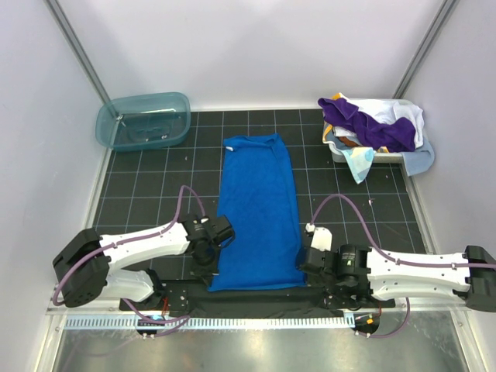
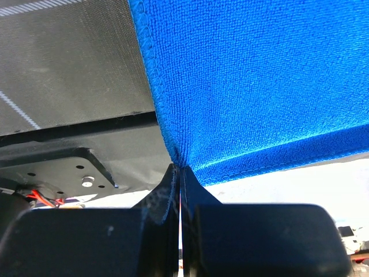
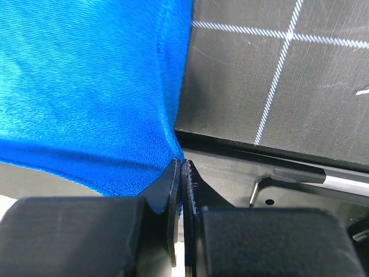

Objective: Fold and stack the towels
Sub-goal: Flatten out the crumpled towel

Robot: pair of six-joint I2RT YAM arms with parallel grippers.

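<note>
Pale walls close in a table covered by a black mat with a white grid, where one royal blue towel lies spread lengthwise in the middle, between the two arms. One teal tub sits at the far left corner and one white basket at the far right. The basket is heaped with a purple towel, a white towel, a light blue towel and a glimpse of orange-brown towel. Both pincers are clamped tight on near corners of the royal blue towel: the left gripper on its left corner, the right gripper on its right.
</note>
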